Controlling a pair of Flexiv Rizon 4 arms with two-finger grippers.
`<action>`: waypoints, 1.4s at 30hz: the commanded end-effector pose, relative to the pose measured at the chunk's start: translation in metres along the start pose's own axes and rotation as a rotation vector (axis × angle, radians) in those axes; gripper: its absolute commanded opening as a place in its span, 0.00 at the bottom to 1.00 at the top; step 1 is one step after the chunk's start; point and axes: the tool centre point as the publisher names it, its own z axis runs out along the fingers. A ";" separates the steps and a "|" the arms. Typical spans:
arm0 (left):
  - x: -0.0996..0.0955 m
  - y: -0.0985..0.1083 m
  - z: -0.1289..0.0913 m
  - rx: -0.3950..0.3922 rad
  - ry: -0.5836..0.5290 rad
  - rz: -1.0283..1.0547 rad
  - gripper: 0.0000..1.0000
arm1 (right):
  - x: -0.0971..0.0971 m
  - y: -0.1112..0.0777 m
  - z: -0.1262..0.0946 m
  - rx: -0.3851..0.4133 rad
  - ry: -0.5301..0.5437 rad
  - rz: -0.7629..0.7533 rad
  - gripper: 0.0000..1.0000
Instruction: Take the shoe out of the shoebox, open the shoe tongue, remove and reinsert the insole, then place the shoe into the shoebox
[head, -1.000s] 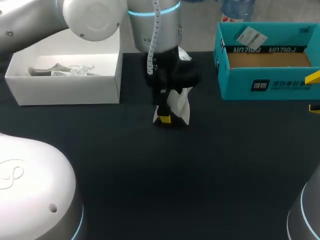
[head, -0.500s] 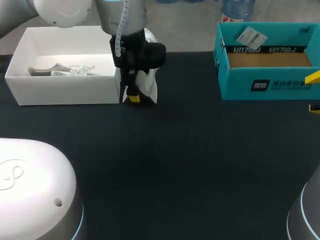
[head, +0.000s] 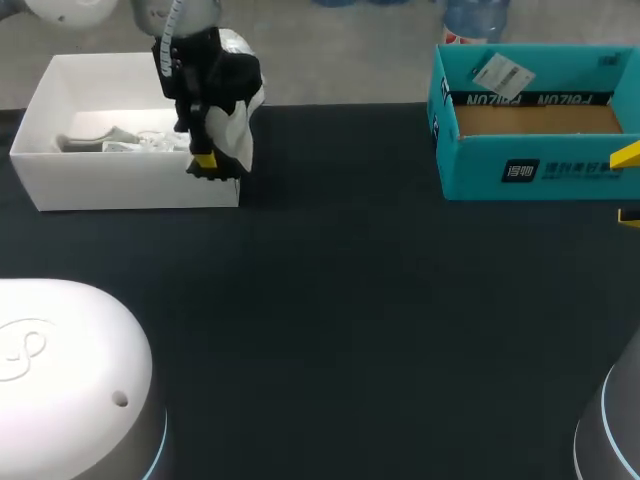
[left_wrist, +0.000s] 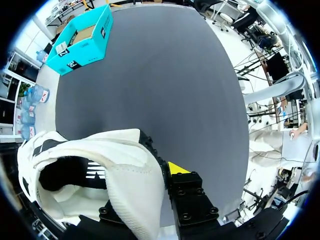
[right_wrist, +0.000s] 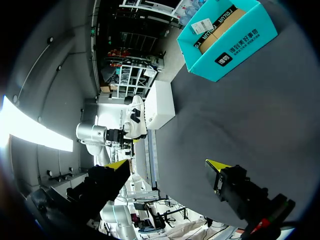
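Note:
A white shoe (head: 235, 130) with a dark opening hangs, sole down, from my left gripper (head: 203, 160), which is shut on its side, at the right front corner of the white shoebox (head: 130, 187). In the left wrist view the shoe (left_wrist: 115, 165) fills the space at the gripper (left_wrist: 150, 175); only one yellow tip shows, the other is behind the fabric. My right gripper (right_wrist: 167, 165) stands open and empty at the table's right edge, its tips (head: 625, 155) showing beside the teal box (head: 530, 170). From there the shoe (right_wrist: 135, 122) is small and far off.
The white shoebox holds crumpled clear wrapping (head: 130, 140). The teal box (left_wrist: 82, 37) with a cardboard inside and a white tag stands at the back right. Dark table (head: 350, 320) stretches between the two boxes.
My left arm has carried the shoe from the middle of the table leftward and back to the white shoebox's right corner. The right gripper has stayed in place.

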 end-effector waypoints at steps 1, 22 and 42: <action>-0.018 0.041 -0.006 0.016 0.005 -0.016 0.00 | 0.000 -0.002 0.000 -0.003 -0.003 0.001 1.00; -0.102 0.184 -0.002 -0.040 0.003 -0.140 0.00 | 0.000 -0.002 0.000 -0.003 -0.003 0.001 1.00; -0.192 0.288 0.014 -0.077 0.039 -0.189 0.00 | 0.000 -0.002 0.000 -0.003 -0.003 0.001 1.00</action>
